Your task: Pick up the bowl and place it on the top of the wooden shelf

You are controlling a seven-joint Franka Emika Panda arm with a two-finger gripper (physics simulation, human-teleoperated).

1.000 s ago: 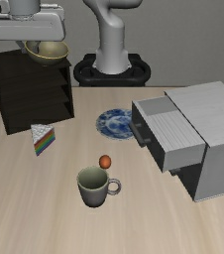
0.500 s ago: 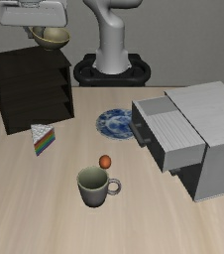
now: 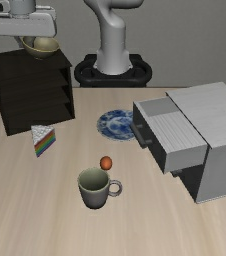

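- We see the gripper (image 3: 31, 41) at 11 o'clock in the exterior view, with its pale body above and its fingers pointing down.
- We read the fingers as clamped on the left rim of the bowl (image 3: 45, 47); they stand narrowly apart, with the rim between them.
- The bowl is tan, mouth up, and sits at the top surface of the wooden shelf (image 3: 30, 92). We cannot tell whether its base touches the top or hangs just above it.
- The wooden shelf is dark, with slatted tiers on its front. Its top edge runs just below the bowl.
- At 4 o'clock from the shelf, a blue patterned plate (image 3: 113, 124) lies flat on the table (image 3: 25, 215).
- At 3 o'clock stands a grey box (image 3: 207, 128) with its front tray pulled out toward the plate.
- A cake slice (image 3: 44, 141) stands just beside the shelf foot, at 9 o'clock.
- At 6 o'clock a green mug (image 3: 93, 187) stands upright, with an orange ball (image 3: 106, 162) just beside its rim.
- Open table lies at 7 o'clock and 5 o'clock.
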